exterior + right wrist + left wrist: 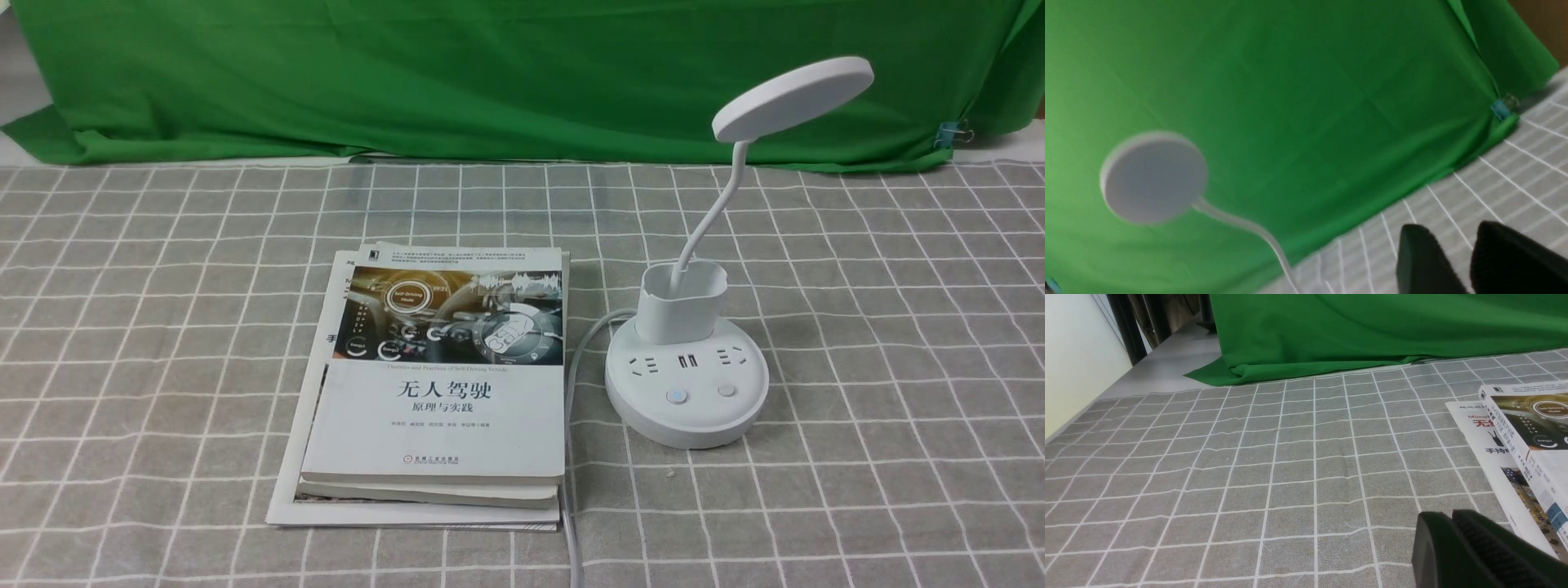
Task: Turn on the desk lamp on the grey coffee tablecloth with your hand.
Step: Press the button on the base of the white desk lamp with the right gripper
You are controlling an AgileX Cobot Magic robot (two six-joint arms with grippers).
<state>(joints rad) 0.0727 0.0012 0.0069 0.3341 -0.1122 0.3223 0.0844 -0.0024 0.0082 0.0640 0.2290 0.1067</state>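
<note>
The white desk lamp [687, 371] stands on the grey coffee tablecloth [163, 327] at centre right in the front view, with a round base, two buttons, a cup holder, a thin neck and a disc head [792, 96]. The head looks unlit. Neither arm shows in the front view. In the left wrist view my left gripper [1447, 516] is shut and empty above the tablecloth [1249, 457]. In the blurred right wrist view my right gripper [1453, 230] has its fingers apart and empty; the lamp head [1153, 177] shows ahead of it.
A stack of books [437, 384] lies to the left of the lamp, and shows in the left wrist view [1527, 449]. The lamp's white cord [571, 408] runs between them to the front edge. A green cloth backdrop [490, 73] closes the back, with a blue clip [951, 132].
</note>
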